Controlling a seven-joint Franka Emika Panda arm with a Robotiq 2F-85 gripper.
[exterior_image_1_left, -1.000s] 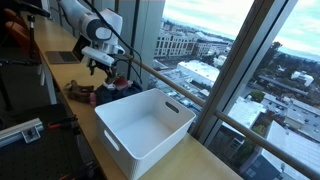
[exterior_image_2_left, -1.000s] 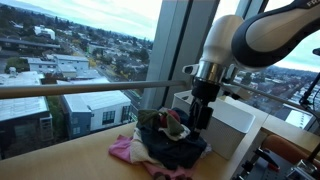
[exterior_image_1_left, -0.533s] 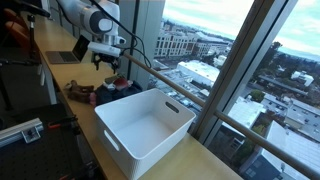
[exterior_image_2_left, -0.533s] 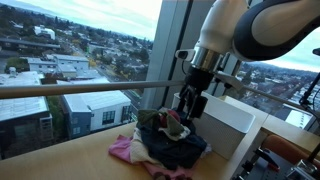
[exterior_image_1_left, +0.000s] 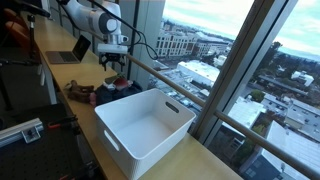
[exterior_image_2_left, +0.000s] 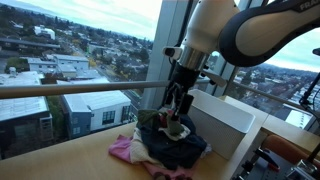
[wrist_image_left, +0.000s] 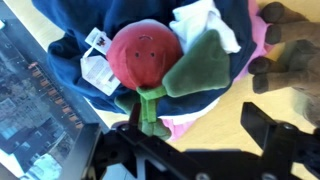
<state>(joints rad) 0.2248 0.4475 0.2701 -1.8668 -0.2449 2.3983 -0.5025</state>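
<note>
My hand (wrist_image_left: 200, 130) hangs low over a heap of clothes, fingers spread wide and holding nothing; in both exterior views it sits just above the pile (exterior_image_1_left: 114, 63) (exterior_image_2_left: 177, 103). Right under it, by my left finger, lies a red plush toy (wrist_image_left: 145, 55) with a green stem and leaf, resting on a navy garment (wrist_image_left: 65, 55) that shows a white label (wrist_image_left: 97, 42). Past the toy are a white cloth (wrist_image_left: 205, 20) and a pink cloth (wrist_image_left: 262, 40), and to the right a brown furry piece (wrist_image_left: 292, 50). All of it lies on the wooden surface (wrist_image_left: 225, 115). Beside the heap stands a white bin (exterior_image_1_left: 145, 125). As I judge it, nothing is lifted yet and every piece remains in the heap.
</note>
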